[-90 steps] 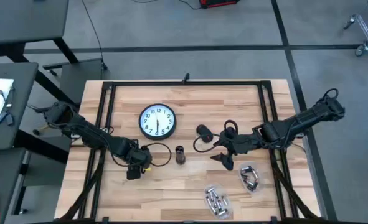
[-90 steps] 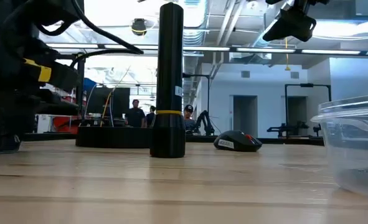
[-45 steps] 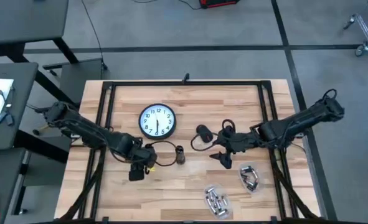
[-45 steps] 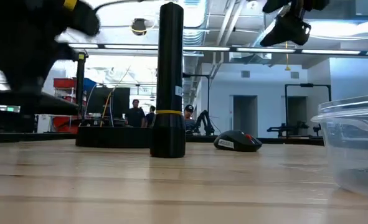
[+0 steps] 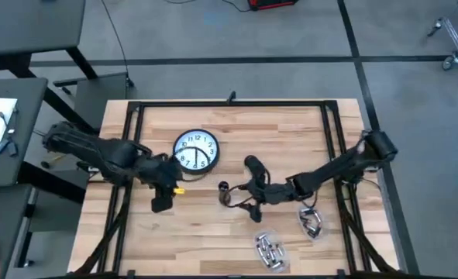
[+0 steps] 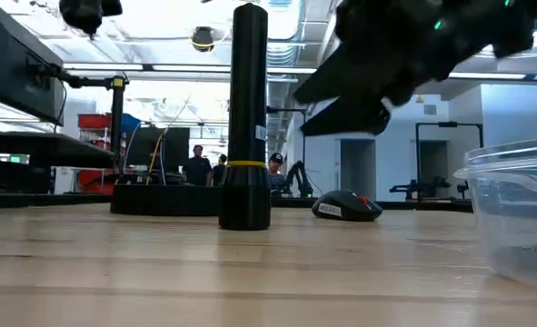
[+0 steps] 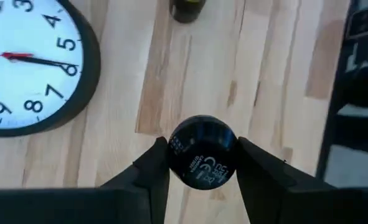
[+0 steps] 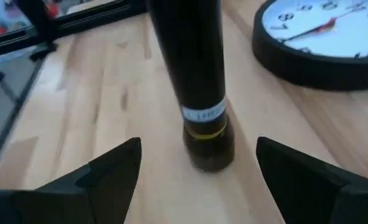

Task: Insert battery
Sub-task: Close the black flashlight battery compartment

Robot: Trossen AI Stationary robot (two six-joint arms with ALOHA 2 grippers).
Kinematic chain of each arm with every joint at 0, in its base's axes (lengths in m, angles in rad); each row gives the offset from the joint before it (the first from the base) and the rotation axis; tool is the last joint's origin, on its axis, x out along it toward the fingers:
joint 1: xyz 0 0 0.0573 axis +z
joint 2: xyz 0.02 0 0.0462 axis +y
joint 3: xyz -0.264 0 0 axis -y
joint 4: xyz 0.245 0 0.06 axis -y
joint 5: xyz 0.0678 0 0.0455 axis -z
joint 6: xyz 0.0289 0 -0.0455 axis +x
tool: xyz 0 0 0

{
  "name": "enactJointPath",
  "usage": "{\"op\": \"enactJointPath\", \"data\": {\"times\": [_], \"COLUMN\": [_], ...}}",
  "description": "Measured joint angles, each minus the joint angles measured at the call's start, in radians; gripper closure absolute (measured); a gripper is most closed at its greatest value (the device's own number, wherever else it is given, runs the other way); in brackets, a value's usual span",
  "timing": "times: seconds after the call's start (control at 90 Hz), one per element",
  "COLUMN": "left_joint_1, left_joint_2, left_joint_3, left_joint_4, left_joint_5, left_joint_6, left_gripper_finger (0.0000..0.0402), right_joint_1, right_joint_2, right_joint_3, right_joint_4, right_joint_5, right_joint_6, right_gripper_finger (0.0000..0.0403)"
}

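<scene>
Our right gripper point(image 8: 199, 168), fingers spread wide, flanks the upright flashlight body point(image 8: 193, 81) just beside the wall clock point(image 5: 195, 151). Our left gripper point(image 7: 201, 163) pinches a round black cap point(image 7: 202, 151) beside that clock.

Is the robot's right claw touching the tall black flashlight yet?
Apart. In the right wrist view the upright flashlight stands between the right gripper fingers, with bare wood showing on both sides of it.
</scene>
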Motion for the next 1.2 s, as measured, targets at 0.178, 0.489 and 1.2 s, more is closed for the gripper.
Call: {"op": "enactJointPath", "data": {"times": [0.178,0.489,1.2], "left_joint_1": [0.044,0.087,0.086], "left_joint_2": [-0.074,-0.110,-0.108], "left_joint_3": [0.000,0.000,0.000], "left_joint_4": [-0.023,-0.031,-0.027], "left_joint_5": [-0.001,0.000,0.001], "left_joint_6": [-0.015,0.012,0.024], "left_gripper_finger": [0.0274,0.0274,0.0278], "right_joint_1": [-0.023,-0.049,-0.113], "right_joint_2": [0.118,0.257,0.294], "right_joint_3": [0.000,0.051,0.125], "right_joint_4": [0.172,0.329,0.304], "right_joint_5": [-0.003,-0.004,-0.026], "right_joint_6": [-0.005,-0.098,-0.175], "right_gripper_finger": [0.0097,0.0097,0.0105]}}
